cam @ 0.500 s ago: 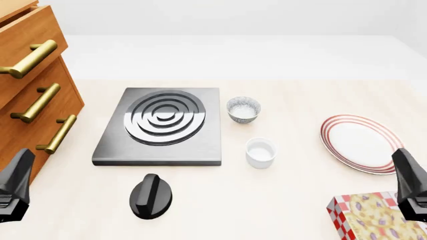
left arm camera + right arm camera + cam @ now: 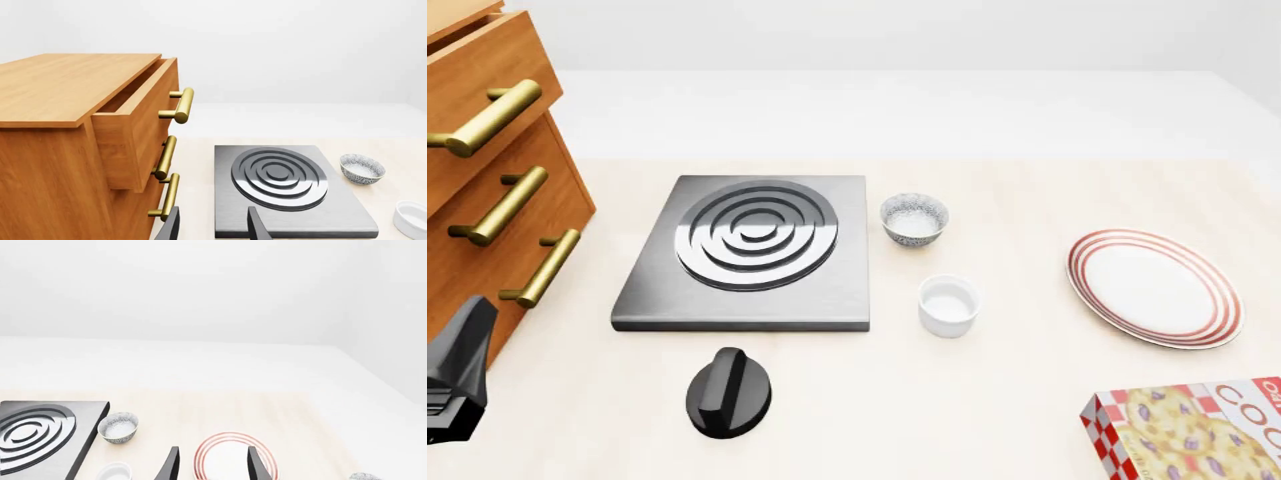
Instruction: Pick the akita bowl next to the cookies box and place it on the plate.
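The cookies box (image 2: 1194, 430) lies at the table's near right corner, partly cut off by the front view's edge. Only a sliver of a speckled rim, seemingly the akita bowl (image 2: 363, 476), shows at the edge of the right wrist view, to the right of the plate (image 2: 230, 460). In the front view that bowl is out of sight. The red-ringed plate (image 2: 1154, 288) sits right of centre. My right gripper (image 2: 212, 467) is open and empty, its fingers framing the plate from well back. My left gripper (image 2: 465, 345) (image 2: 212, 230) is open and empty at the near left.
A smaller speckled bowl (image 2: 914, 218) and a plain white cup (image 2: 948, 305) stand just right of the black stove plate (image 2: 747, 250). A black knob (image 2: 729, 392) lies in front of it. The wooden drawer cabinet (image 2: 494, 180), its top drawer ajar, fills the left side.
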